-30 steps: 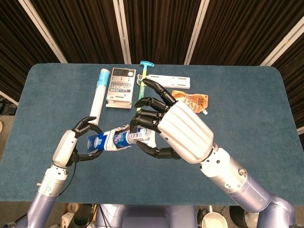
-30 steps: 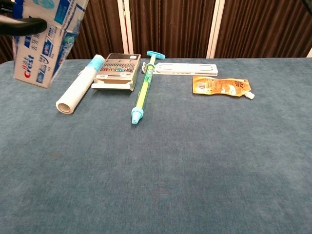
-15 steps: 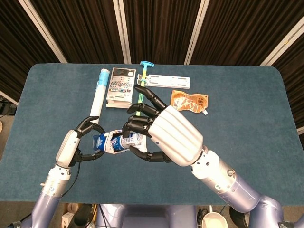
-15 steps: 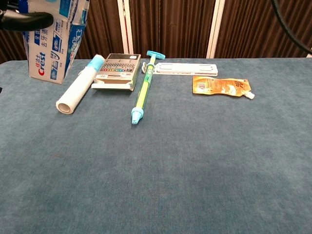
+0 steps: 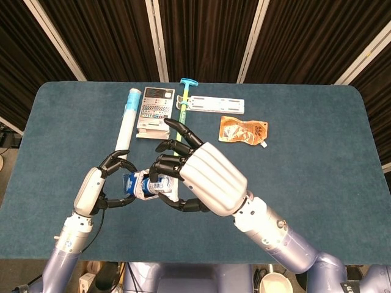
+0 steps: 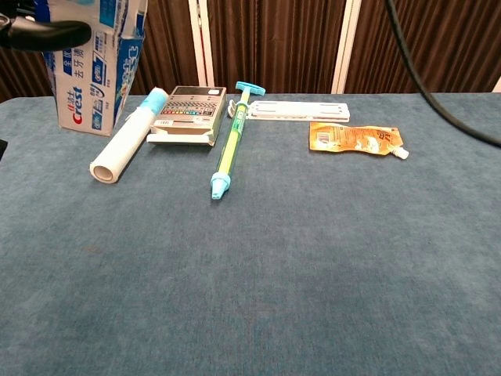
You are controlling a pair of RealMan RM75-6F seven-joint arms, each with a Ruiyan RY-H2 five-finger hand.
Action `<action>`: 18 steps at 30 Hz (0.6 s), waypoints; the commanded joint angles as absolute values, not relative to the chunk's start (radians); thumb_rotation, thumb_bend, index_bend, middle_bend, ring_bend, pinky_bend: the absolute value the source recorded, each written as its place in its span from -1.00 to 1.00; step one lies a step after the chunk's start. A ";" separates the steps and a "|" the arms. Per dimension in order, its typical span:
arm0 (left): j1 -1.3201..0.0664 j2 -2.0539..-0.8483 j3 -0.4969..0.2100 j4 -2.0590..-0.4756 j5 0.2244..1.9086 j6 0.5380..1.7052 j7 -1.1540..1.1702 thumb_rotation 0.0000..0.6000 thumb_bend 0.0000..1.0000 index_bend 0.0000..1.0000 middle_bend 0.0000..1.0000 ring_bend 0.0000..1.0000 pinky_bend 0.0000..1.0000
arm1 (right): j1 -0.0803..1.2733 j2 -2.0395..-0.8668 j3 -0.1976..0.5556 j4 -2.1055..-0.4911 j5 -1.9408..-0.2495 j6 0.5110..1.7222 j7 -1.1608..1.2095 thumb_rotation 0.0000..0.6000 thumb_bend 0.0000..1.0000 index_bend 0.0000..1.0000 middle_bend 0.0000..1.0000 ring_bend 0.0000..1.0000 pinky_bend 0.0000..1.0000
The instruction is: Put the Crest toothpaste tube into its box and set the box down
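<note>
The Crest box (image 5: 135, 184), blue and white, hangs above the front left of the table between both hands. My left hand (image 5: 98, 189) grips its left end with fingers hooked round it. My right hand (image 5: 198, 177) holds the toothpaste tube at the box's open end. The toothpaste tube is partly hidden. In the chest view the Crest box (image 6: 98, 70) hangs nearly upright at the top left, its upper flap open, with a dark finger (image 6: 43, 35) of my left hand across it.
Along the back of the blue table (image 5: 317, 183) lie a white paper roll (image 5: 125, 125), a calculator (image 5: 154, 112), a teal and green syringe (image 5: 181, 104), a white strip (image 5: 217, 105) and an orange pouch (image 5: 243, 130).
My right hand has slid left and closer to the box, so less of the tube shows in the head view. In the chest view the box has tipped more upright and shifted right.
</note>
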State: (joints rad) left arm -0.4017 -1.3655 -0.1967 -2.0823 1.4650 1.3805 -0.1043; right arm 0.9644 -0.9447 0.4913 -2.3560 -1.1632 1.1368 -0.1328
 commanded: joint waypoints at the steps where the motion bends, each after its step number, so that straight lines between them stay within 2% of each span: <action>1: -0.401 -1.366 -0.197 -2.084 1.464 1.381 -0.104 1.00 -0.33 -0.11 -0.09 -0.67 -0.45 | 0.974 -0.972 0.476 -2.356 -1.152 1.142 -0.156 1.00 -0.07 0.01 0.28 -0.40 -1.00; 15: -0.397 -1.370 -0.192 -2.084 1.471 1.387 -0.109 1.00 -0.33 -0.11 -0.09 -0.67 -0.45 | 1.000 -1.036 0.450 -2.356 -1.089 1.166 -0.270 1.00 -0.07 0.01 0.28 -0.40 -1.00; 18: -0.397 -1.368 -0.194 -2.084 1.470 1.387 -0.110 1.00 -0.33 -0.11 -0.09 -0.67 -0.45 | 1.001 -1.034 0.447 -2.356 -1.082 1.165 -0.287 1.00 -0.07 -0.04 0.11 -0.47 -1.00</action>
